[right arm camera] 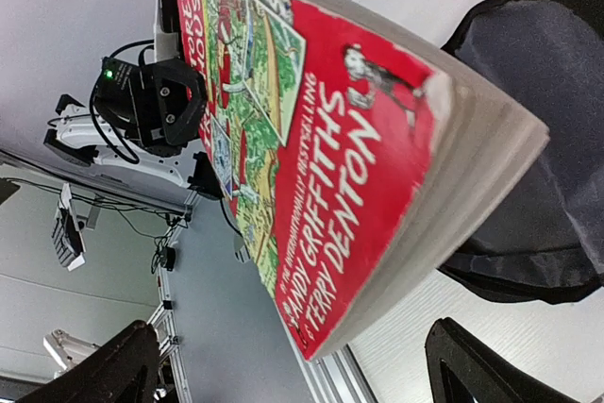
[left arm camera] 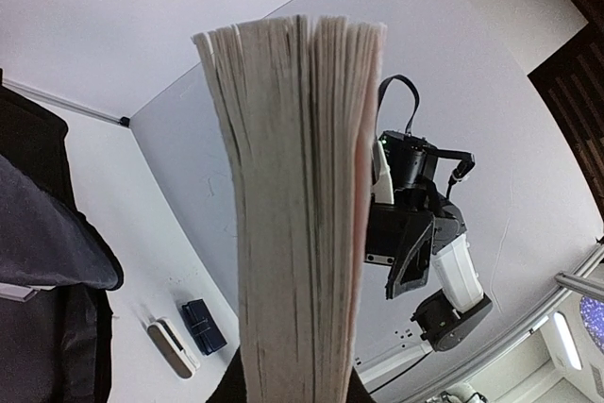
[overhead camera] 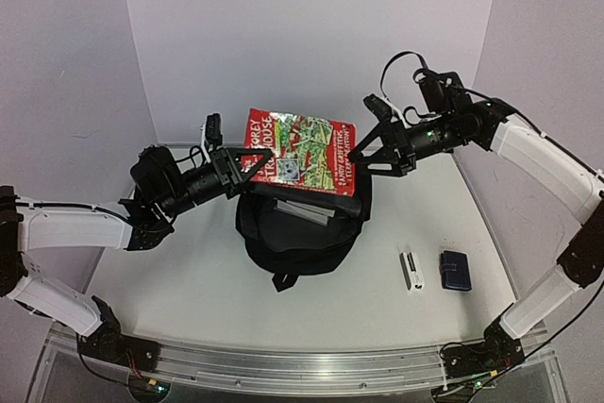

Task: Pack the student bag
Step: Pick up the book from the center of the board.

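The student bag (overhead camera: pixel 297 233) is a large black backpack lying mid-table with its mouth open toward the back. It also shows in the left wrist view (left arm camera: pixel 47 233) and in the right wrist view (right arm camera: pixel 538 92). My left gripper (overhead camera: pixel 247 165) is shut on the left edge of a thick red paperback book (overhead camera: pixel 302 153) and holds it in the air above the bag's mouth. Its page edges (left arm camera: pixel 302 205) fill the middle of the left wrist view. My right gripper (overhead camera: pixel 366 143) is open at the book's right edge. Its fingers (right arm camera: pixel 472 365) stand wide apart below the cover (right arm camera: pixel 330 139), not touching it.
A small white device (overhead camera: pixel 411 271) and a small dark-blue case (overhead camera: pixel 455 270) lie on the table to the right of the bag. A pale flat item (overhead camera: pixel 307 207) shows inside the bag's mouth. White walls stand close behind and beside the table.
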Motion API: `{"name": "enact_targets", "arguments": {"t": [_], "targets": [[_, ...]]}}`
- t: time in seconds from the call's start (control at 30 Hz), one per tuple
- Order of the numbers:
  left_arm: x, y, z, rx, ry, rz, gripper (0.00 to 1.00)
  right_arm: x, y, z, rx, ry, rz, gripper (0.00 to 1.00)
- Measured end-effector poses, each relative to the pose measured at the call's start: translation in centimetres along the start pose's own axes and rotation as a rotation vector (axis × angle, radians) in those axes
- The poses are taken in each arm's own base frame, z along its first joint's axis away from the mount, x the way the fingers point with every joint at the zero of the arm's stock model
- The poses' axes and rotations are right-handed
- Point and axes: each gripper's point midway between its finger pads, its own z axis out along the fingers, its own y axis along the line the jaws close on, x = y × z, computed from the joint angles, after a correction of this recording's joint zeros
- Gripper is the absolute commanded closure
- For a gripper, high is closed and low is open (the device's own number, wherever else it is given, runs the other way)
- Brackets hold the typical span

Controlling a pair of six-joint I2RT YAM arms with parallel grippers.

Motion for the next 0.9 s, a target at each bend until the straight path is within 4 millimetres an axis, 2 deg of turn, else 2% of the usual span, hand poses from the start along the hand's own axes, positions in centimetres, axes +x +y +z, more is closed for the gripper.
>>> {"name": "enact_targets", "arguments": {"t": [0.07, 0.2, 0.27, 0.4, 0.53, 0.6, 0.63, 0.67, 0.77, 0.83, 0.9], "targets": [[0.0, 0.1, 0.1, 0.003, -0.001, -0.007, 1.00, 0.0, -0.2, 1.0, -0.004, 0.014, 0.003, 0.02], [0.2, 0.4, 0.2, 0.007, 0.000, -0.017, 1.00, -0.1, -1.9, 2.2, 0.039, 0.025, 0.033, 0.02], [0.3, 0.5, 0.2, 0.005, 0.002, -0.019, 1.00, -0.2, -2.5, 2.5, 0.058, 0.020, 0.044, 0.07], [0.3, 0.2, 0.2, 0.015, -0.001, -0.015, 1.00, -0.9, -2.5, 2.5, 0.053, -0.006, 0.047, 0.26], [0.3, 0.2, 0.3, 0.023, 0.001, -0.014, 0.97, -1.7, -1.8, 2.6, 0.021, -0.029, 0.047, 0.60], [0.4, 0.4, 0.4, 0.019, 0.001, -0.015, 0.86, -1.9, -1.7, 2.5, 0.011, -0.034, 0.050, 0.86], [0.4, 0.5, 0.4, 0.018, 0.001, -0.015, 0.78, -2.0, -1.7, 2.4, 0.008, -0.036, 0.055, 0.96], [0.4, 0.5, 0.4, 0.015, 0.003, -0.014, 0.69, -2.0, -1.6, 2.4, 0.001, -0.036, 0.057, 1.00], [0.7, 1.2, 0.5, -0.014, 0.024, -0.023, 0.41, -2.0, -1.2, 2.4, -0.017, -0.033, 0.054, 1.00], [1.5, 1.8, 0.4, -0.043, 0.061, -0.015, 0.30, -1.9, -1.1, 2.4, -0.023, -0.028, 0.047, 1.00], [2.3, 2.2, 0.0, -0.085, 0.105, -0.012, 0.26, -1.8, -1.0, 2.4, -0.026, -0.025, 0.037, 1.00]]}}
